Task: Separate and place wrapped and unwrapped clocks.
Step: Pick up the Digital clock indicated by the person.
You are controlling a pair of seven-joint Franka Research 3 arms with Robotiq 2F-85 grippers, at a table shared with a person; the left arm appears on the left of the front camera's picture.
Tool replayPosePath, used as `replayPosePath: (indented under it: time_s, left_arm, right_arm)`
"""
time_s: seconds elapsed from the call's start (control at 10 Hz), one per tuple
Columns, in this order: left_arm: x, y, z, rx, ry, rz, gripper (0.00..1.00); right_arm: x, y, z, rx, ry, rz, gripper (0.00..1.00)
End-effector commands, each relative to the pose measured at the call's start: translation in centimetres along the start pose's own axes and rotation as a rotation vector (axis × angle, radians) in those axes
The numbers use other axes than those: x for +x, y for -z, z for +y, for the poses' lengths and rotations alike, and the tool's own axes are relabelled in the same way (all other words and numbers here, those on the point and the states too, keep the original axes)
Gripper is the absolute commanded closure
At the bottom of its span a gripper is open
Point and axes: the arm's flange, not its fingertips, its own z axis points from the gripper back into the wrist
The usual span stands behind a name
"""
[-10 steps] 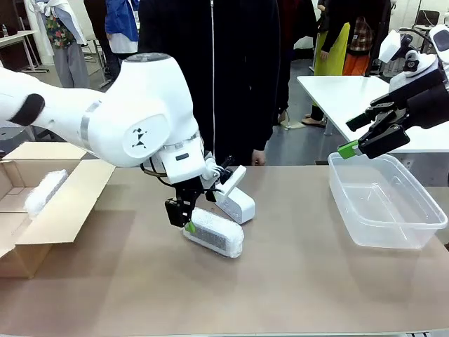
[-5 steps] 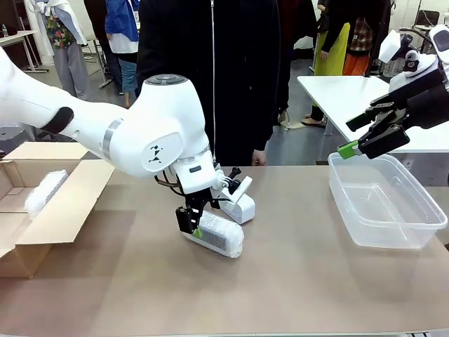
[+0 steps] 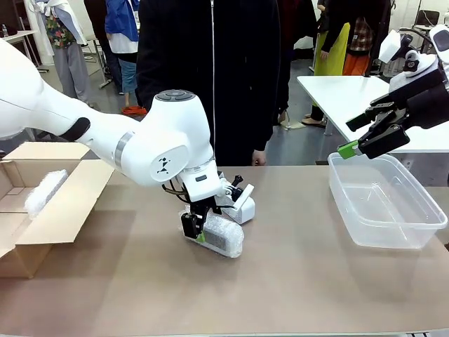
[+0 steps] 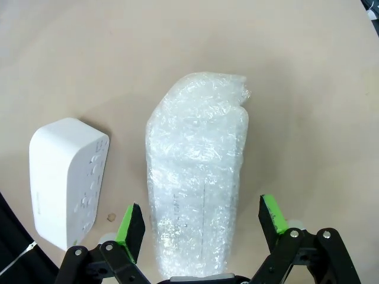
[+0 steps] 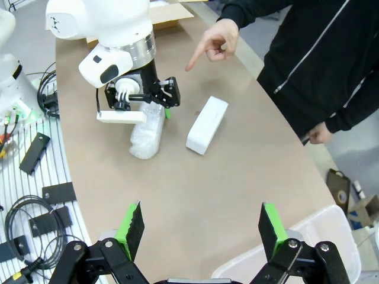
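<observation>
A wrapped clock [image 3: 223, 237] in crinkly bubble plastic lies mid-table. My left gripper [image 3: 194, 229] stands over its left end, open. In the left wrist view the wrapped clock [image 4: 198, 171] runs up between the green pads [image 4: 131, 228], with a small gap on each side of my gripper [image 4: 201, 222]. The unwrapped clock [image 3: 243, 207] [image 4: 68, 180], smooth and white, lies just beside it. Another wrapped clock [image 3: 45, 191] rests in the cardboard box [image 3: 66, 210]. My right gripper [image 3: 356, 140] [image 5: 201, 228] hangs open and empty above the clear bin [image 3: 386, 232].
A person in black stands at the far edge. Their hand [image 5: 213, 42] points a finger down toward the table near the two clocks [image 5: 148, 131] [image 5: 207, 124]. The cardboard box sits at the left, the plastic bin at the right. Cables and black parts [image 5: 35, 195] lie off the table edge.
My left arm has swung right and lowered, so its open fingers now straddle the end of the wrapped clock. The right arm and both clocks have stayed still.
</observation>
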Motion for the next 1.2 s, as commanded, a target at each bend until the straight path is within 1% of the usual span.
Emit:
replayPosePath:
  time_s: [0.0, 0.3, 0.4, 0.5, 0.6, 0.7, 0.8, 0.9, 1.0, 1.1]
  left_arm:
    - [0.21, 0.62, 0.37, 0.026, -0.006, 0.009, 0.00]
    - [-0.08, 1.57, 0.52, 0.027, -0.002, -0.002, 0.00]
    - [-0.05, 1.47, 0.60, 0.022, -0.011, 0.009, 0.00]
    - [-0.10, 1.40, 0.63, 0.020, -0.027, 0.023, 0.19]
    - [-0.10, 1.39, 0.68, 0.025, -0.029, 0.026, 0.19]
    - [-0.17, 1.40, 0.67, 0.028, -0.030, 0.031, 0.38]
    - [-0.15, 1.38, 0.68, 0.028, -0.032, 0.031, 0.25]
    - [-0.21, 1.36, 0.72, 0.029, -0.036, 0.030, 0.57]
    - [-0.18, 1.26, 0.72, 0.026, -0.038, 0.029, 0.44]
    - [-0.20, 1.21, 0.69, 0.024, -0.037, 0.032, 0.76]
  right_arm:
    - [-0.03, 0.15, -0.03, 0.016, 0.003, -0.012, 0.00]
    - [-0.03, 0.15, -0.03, 0.016, 0.003, -0.012, 0.00]
    - [-0.03, 0.15, -0.03, 0.016, 0.003, -0.012, 0.00]
    - [-0.03, 0.15, -0.03, 0.016, 0.003, -0.012, 0.00]
    - [-0.03, 0.15, -0.03, 0.016, 0.003, -0.012, 0.00]
    - [-0.03, 0.15, -0.03, 0.016, 0.003, -0.012, 0.00]
    - [-0.03, 0.15, -0.03, 0.016, 0.003, -0.012, 0.00]
    - [-0.03, 0.15, -0.03, 0.016, 0.003, -0.012, 0.00]
    - [-0.03, 0.15, -0.03, 0.016, 0.003, -0.012, 0.00]
    - [-0.03, 0.15, -0.03, 0.016, 0.003, -0.012, 0.00]
